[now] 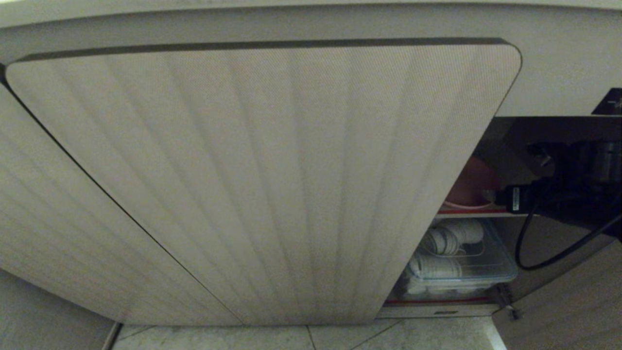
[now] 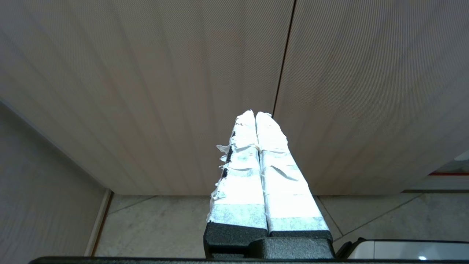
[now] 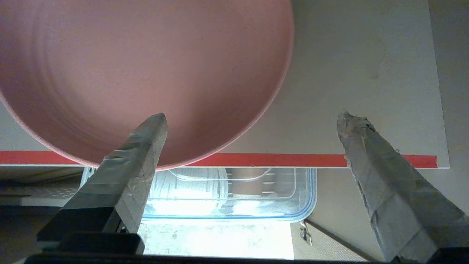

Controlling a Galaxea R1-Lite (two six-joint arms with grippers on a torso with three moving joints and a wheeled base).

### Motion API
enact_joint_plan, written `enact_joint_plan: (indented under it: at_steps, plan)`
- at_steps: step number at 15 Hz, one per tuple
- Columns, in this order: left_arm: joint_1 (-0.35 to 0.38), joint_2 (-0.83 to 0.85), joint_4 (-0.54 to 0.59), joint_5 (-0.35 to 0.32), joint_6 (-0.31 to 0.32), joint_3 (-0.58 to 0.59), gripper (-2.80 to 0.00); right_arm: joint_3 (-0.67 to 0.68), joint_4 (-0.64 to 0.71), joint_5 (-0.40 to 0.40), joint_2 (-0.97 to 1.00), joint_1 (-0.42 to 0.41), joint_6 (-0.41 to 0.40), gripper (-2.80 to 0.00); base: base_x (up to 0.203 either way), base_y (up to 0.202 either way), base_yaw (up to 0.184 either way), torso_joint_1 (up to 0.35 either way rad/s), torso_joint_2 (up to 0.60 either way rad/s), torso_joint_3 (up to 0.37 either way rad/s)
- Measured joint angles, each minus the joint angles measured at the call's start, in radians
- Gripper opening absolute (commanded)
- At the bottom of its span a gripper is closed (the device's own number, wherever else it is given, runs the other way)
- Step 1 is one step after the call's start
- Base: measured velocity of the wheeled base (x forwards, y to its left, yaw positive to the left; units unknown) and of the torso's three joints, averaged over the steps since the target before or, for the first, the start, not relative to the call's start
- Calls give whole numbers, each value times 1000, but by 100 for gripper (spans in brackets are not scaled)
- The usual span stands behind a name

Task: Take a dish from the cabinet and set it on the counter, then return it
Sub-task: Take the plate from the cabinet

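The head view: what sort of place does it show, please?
Probably a home kitchen: a low beige cabinet with fluted doors, a round pink plate on its red-edged shelf, and a clear plastic box of white dishes below.

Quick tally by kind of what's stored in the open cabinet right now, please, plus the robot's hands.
Pink plate: 1, on the red-edged shelf
Clear bin: 1, below, holding white items
Hands: 2, right hand open at the plate, left hand shut by the closed doors
Total: 4
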Motion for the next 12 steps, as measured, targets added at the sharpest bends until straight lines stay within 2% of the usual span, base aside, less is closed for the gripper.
enact_joint_plan:
  at_steps: [9, 12]
  plan:
    - [0, 0, 0, 0, 0, 0, -280, -9, 26, 3, 15, 0, 1, 0, 0, 0, 0, 0, 0, 0]
    - [0, 0, 0, 0, 0, 0, -280, -35, 53, 3, 22, 0, 24, 0, 0, 0, 0, 0, 0, 0]
